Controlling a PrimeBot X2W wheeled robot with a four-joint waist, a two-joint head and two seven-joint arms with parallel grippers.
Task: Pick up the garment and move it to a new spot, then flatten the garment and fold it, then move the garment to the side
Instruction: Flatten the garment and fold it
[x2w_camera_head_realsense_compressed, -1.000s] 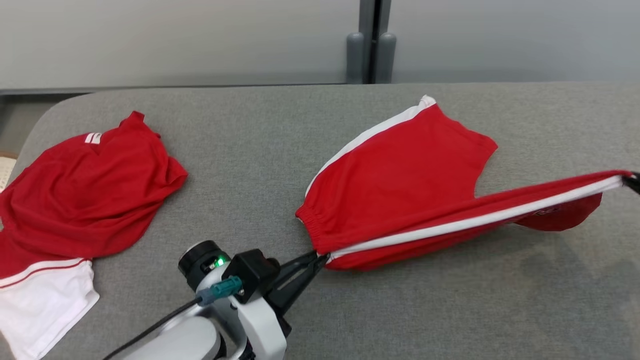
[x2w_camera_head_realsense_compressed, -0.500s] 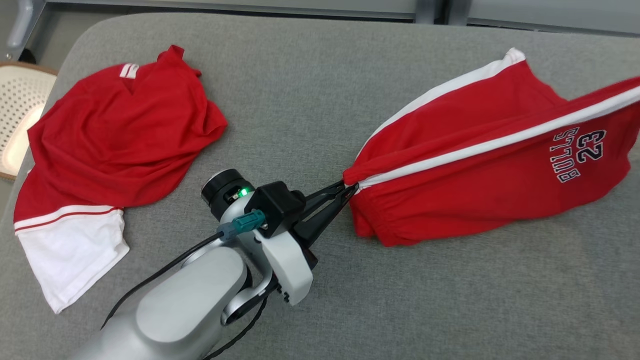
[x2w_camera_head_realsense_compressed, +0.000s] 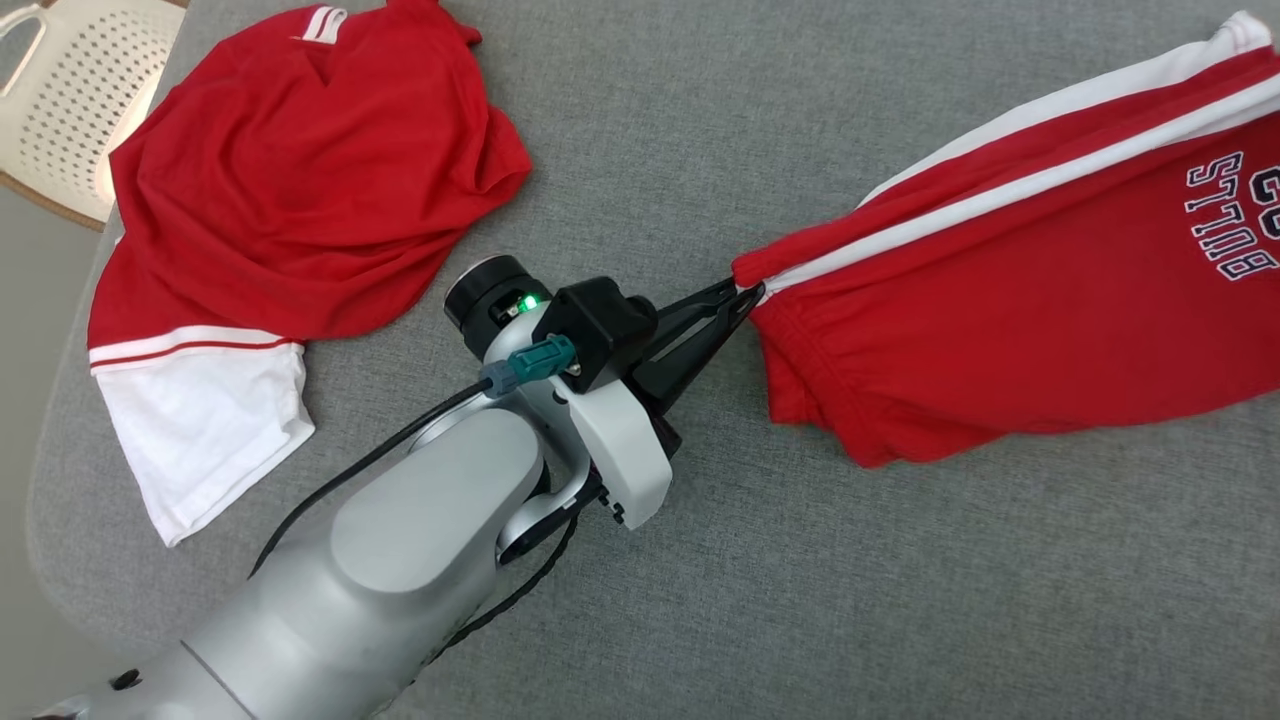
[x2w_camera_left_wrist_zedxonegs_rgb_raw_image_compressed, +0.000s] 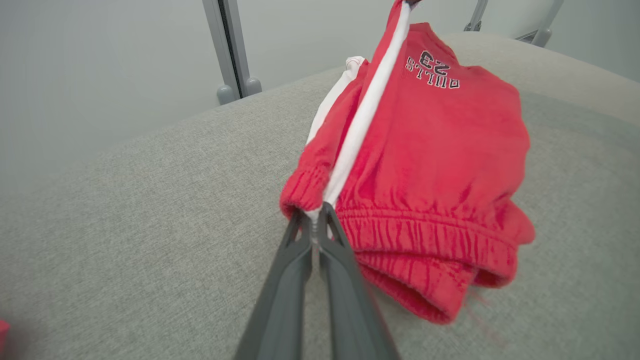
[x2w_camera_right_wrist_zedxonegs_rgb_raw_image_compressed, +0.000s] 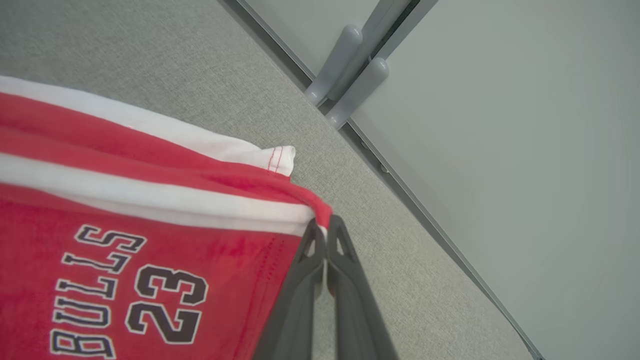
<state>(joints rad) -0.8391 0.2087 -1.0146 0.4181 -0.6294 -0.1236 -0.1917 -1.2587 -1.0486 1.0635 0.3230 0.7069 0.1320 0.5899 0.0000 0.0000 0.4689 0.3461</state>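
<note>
At the waistband corner, the left fingers (x2w_camera_left_wrist_zedxonegs_rgb_raw_image_compressed: 292, 265) were pressed together on a thin pinch of cloth, just where the white side stripe met the gathered elastic of the red jersey shorts with white stripes and a dark "BULLS 23" print (x2w_camera_left_wrist_zedxonegs_rgb_raw_image_compressed: 425, 150). At the far end of that same stripe, the right fingers (x2w_camera_right_wrist_zedxonegs_rgb_raw_image_compressed: 300, 285) were likewise clamped shut on the hem corner of the shorts (x2w_camera_right_wrist_zedxonegs_rgb_raw_image_compressed: 100, 200). The striped seam ran taut between the two grips. From the head camera, the left fingers (x2w_camera_head_realsense_compressed: 700, 320) reached out from the pale forearm to the shorts (x2w_camera_head_realsense_compressed: 1000, 330), which hung below the stretched seam toward the right. Their lower waistband and leg sagged in doubled layers onto or just over the grey fabric-covered worktop (x2w_camera_head_realsense_compressed: 800, 580); whether they touched it could not be told for certain. A rumpled red shirt with a white sleeve and collar trim (x2w_camera_head_realsense_compressed: 300, 190) lay well apart on the left.

The main risk appeared to be the small bite at each end: any further pull apart could strip the stripe out of one grip and drop that end. Lowering the cloth while the layers beneath hung bunched would likely trap creases and spoil the flattening. A careless sweep leftward could also drag the shorts into the shirt.
</note>
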